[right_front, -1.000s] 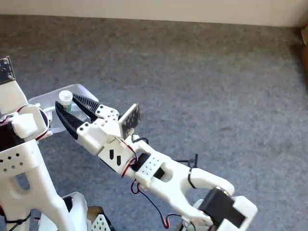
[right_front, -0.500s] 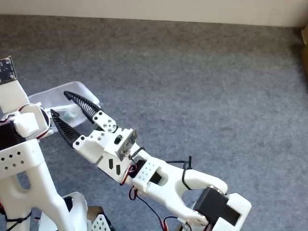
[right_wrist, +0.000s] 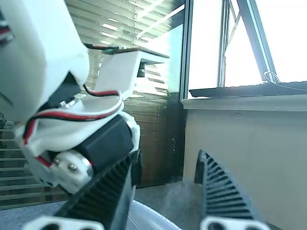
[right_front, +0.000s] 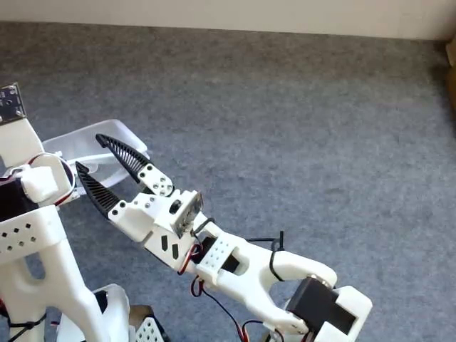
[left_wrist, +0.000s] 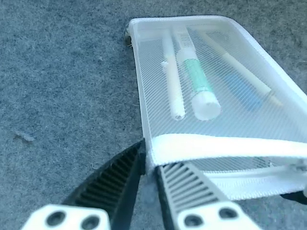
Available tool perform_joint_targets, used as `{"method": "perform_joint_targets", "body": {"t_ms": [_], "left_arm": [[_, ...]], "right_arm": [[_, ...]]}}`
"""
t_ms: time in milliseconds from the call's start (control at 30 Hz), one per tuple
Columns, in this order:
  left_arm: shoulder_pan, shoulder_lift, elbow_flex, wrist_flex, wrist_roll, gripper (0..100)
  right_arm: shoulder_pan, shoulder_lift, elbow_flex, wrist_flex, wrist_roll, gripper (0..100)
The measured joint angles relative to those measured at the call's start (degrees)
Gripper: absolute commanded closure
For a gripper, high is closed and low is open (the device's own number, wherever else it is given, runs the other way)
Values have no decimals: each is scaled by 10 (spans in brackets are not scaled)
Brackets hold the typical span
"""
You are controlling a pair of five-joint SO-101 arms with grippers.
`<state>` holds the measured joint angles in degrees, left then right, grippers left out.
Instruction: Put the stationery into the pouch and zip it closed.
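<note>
Several pens and a glue stick (left_wrist: 199,81) lie inside the pouch (left_wrist: 216,57), held up over the grey carpet (left_wrist: 57,72). Your left gripper (left_wrist: 148,165) is pinched shut on the pouch's open edge, most likely so the pouch cannot slide when the zip gets pulled. Your right gripper (right_front: 87,152) is partly open with nothing in it, and its arm is stretched long and high across to the pouch, with its fingers over it.

Item: translucent white mesh pouch (left_wrist: 148,96), rectangular, rounded corners, white band along one end, held up over grey carpet (left_wrist: 62,86). Contents, lengthwise, side by side: slim white pen (left_wrist: 172,76); green-labelled white-capped tube (left_wrist: 197,81); blue object (left_wrist: 242,92), indistinct; second white pen (left_wrist: 240,72).
</note>
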<state>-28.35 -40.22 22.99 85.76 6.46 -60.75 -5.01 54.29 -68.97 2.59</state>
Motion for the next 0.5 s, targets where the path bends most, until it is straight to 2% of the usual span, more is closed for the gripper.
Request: {"method": "perform_joint_targets", "body": {"t_ms": [133,500], "left_arm": [[0,0,0,0,0,989],[1,0,0,0,0,989]], "right_arm": [[23,-48,1,17,0,832],[70,-220,1,284,0,832]]}}
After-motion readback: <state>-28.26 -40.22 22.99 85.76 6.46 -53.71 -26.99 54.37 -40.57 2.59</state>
